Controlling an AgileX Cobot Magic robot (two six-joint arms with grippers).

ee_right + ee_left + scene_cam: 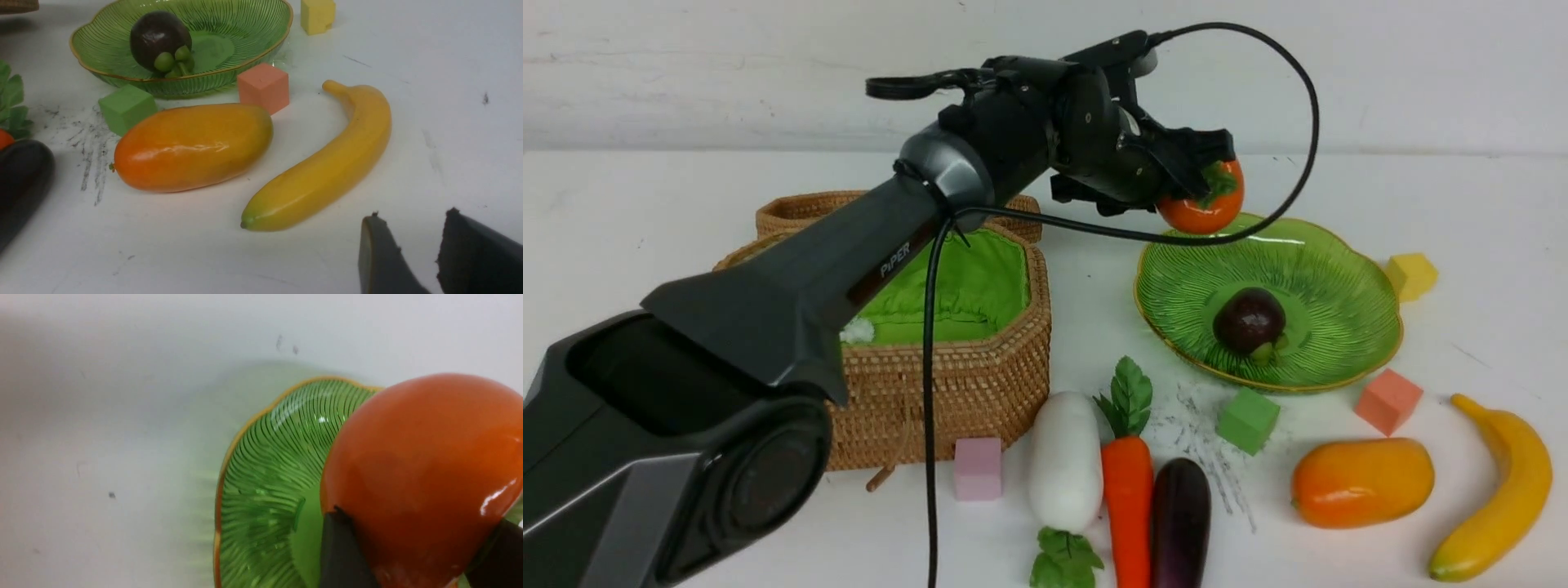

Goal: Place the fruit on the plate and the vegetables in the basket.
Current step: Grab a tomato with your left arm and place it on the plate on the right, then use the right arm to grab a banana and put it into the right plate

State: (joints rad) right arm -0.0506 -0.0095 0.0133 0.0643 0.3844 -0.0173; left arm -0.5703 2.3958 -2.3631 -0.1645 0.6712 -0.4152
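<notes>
My left gripper [1207,184] is shut on the orange persimmon [1205,211] and holds it in the air over the far left rim of the green plate [1339,269]. In the left wrist view the persimmon [421,469] sits between the dark fingers above the plate [265,465]. The dark mangosteen [1249,320] lies in the plate. The mango [1362,482] and banana [1503,490] lie on the table at front right. The radish [1064,461], carrot [1128,498] and eggplant [1179,523] lie side by side before the open wicker basket [980,384]. My right gripper [412,213] stands open and empty, near the banana [327,167].
Foam cubes are scattered around: pink [978,467] by the basket, green [1247,420] and salmon [1387,400] in front of the plate, yellow [1411,274] to the right of it. The left arm and its cable cross over the basket. A white wall closes the back.
</notes>
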